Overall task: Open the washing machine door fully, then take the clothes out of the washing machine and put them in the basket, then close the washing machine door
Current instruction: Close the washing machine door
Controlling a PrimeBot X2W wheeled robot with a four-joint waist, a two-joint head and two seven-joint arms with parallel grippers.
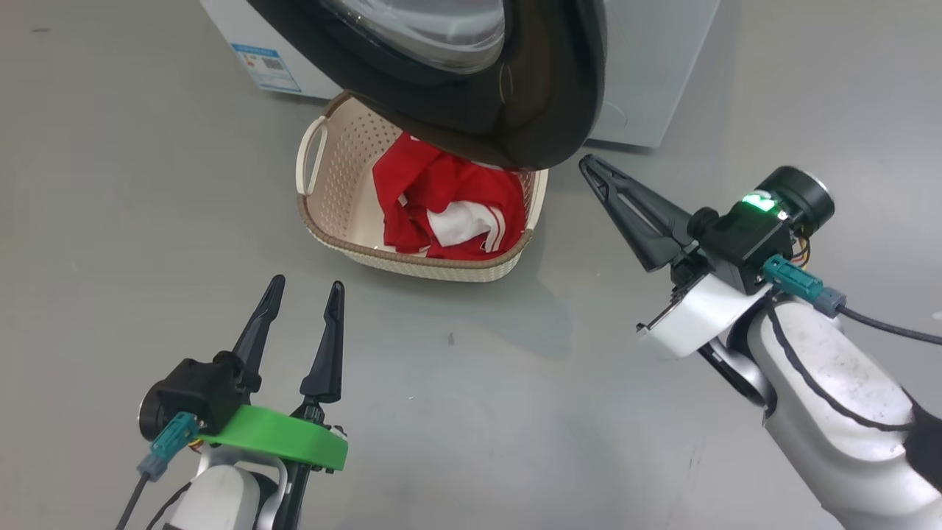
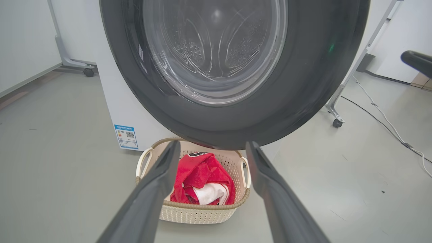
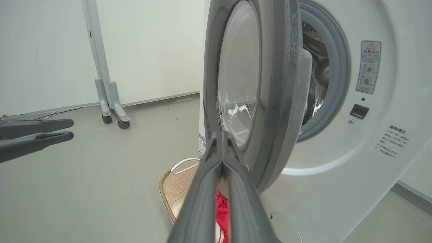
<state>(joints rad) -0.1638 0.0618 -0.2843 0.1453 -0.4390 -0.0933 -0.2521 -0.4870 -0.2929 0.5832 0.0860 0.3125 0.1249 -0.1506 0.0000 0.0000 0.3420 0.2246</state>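
The washing machine door (image 1: 530, 110), black-rimmed with a glass bowl (image 2: 216, 50), stands partly open from the white washing machine (image 3: 371, 152). It hangs over the basket (image 1: 331, 191). Beside the door's edge (image 3: 276, 101) the grey drum mouth (image 3: 324, 84) shows. Red and white clothes (image 1: 449, 199) lie in the cream basket (image 2: 199, 212), seen too between my left fingers as clothes (image 2: 202, 175). My left gripper (image 1: 307, 283) is open and empty over the floor, short of the basket. My right gripper (image 1: 585, 160) is shut and empty; its tip (image 3: 221, 135) is close to the door's lower outer rim, and I cannot tell if they touch.
Grey floor lies all around. Wheeled frame legs (image 3: 113, 111) stand by the wall left of the machine, and another leg (image 2: 334, 114) with a cable (image 2: 388, 125) lies to its right. A blue label (image 1: 266, 68) marks the machine's side.
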